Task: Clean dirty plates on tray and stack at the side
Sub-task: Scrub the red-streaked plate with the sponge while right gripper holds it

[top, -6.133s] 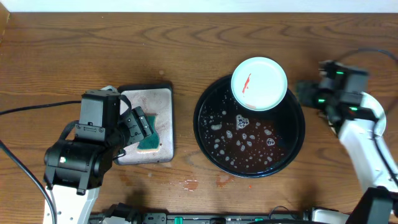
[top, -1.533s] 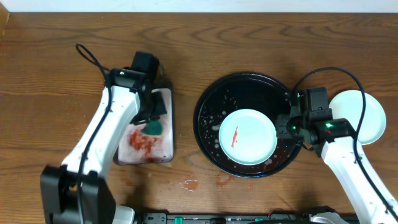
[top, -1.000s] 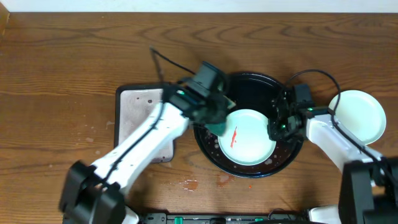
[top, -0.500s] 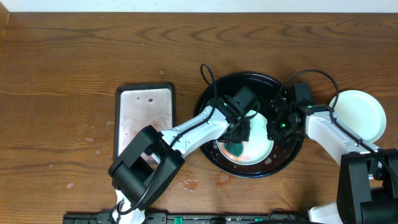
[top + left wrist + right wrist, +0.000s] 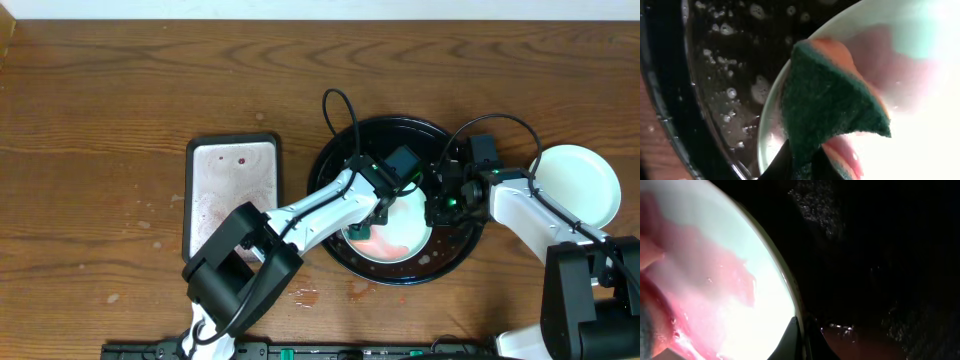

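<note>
A pale mint plate (image 5: 405, 232) lies in the round black tray (image 5: 330, 170), with a pink film of smeared sauce across it. My left gripper (image 5: 385, 205) is shut on a green-and-orange sponge (image 5: 830, 100), which is pressed on the plate (image 5: 925, 85) near its left rim. The jaws (image 5: 802, 165) pinch the sponge's lower end. My right gripper (image 5: 436, 210) is shut on the plate's right rim (image 5: 790, 295), one finger above and one below (image 5: 804, 340). A second mint plate (image 5: 575, 185), with no smears, sits on the wood to the right of the tray.
A small rectangular black-rimmed tray (image 5: 232, 200) with faint red stains lies left of the round tray. Soapy droplets and dark liquid cover the round tray's floor (image 5: 725, 85). Red spots mark the wood (image 5: 305, 296) near the front edge. Cables loop above both arms.
The left gripper has carried the sponge from the rectangular tray onto the plate and rubbed it. The red streak has become a pink smear. The right gripper stays on the rim.
</note>
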